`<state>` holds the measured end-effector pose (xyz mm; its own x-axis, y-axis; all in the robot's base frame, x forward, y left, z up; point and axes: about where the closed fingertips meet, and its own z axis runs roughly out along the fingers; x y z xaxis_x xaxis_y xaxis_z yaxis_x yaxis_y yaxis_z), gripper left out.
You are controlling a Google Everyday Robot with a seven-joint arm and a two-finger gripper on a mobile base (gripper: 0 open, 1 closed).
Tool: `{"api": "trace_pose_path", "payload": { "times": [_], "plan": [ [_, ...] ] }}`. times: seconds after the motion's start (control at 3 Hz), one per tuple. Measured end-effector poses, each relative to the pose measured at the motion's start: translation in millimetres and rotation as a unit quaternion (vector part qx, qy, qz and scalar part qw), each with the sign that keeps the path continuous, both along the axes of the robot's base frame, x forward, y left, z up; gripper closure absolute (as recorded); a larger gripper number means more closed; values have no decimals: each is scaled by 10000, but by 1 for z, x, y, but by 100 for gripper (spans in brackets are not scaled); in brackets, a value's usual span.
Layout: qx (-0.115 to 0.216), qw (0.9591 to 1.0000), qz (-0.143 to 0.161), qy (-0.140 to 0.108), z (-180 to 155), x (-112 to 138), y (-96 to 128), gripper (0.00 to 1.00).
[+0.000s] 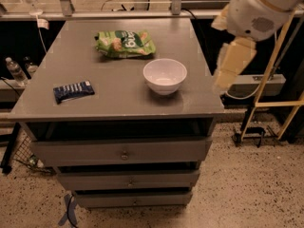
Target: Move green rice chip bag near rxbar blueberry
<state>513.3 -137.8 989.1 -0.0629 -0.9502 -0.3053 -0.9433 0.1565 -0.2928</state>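
The green rice chip bag (125, 43) lies flat at the back middle of the grey tabletop (109, 101). The rxbar blueberry (73, 90), a small dark navy bar with white lettering, lies near the front left edge. My arm (259, 6) comes in from the upper right. The cream-coloured gripper (231, 63) hangs just past the table's right edge, to the right of the white bowl, well away from the bag and the bar. It holds nothing that I can see.
A white bowl (165, 76) stands between the bag and the table's right edge. The table is a cabinet with drawers (124, 152) below. A yellow-framed stand (266, 87) is on the floor to the right. A water bottle (15, 71) stands at the left.
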Motion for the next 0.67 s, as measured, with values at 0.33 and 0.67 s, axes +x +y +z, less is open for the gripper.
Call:
{"api": "trace_pose_path", "payload": {
  "times": [0.33, 0.67],
  "plan": [
    [220, 9988, 310, -317, 7, 43, 64, 0],
    [220, 9988, 310, -318, 7, 43, 64, 0]
  ]
}}
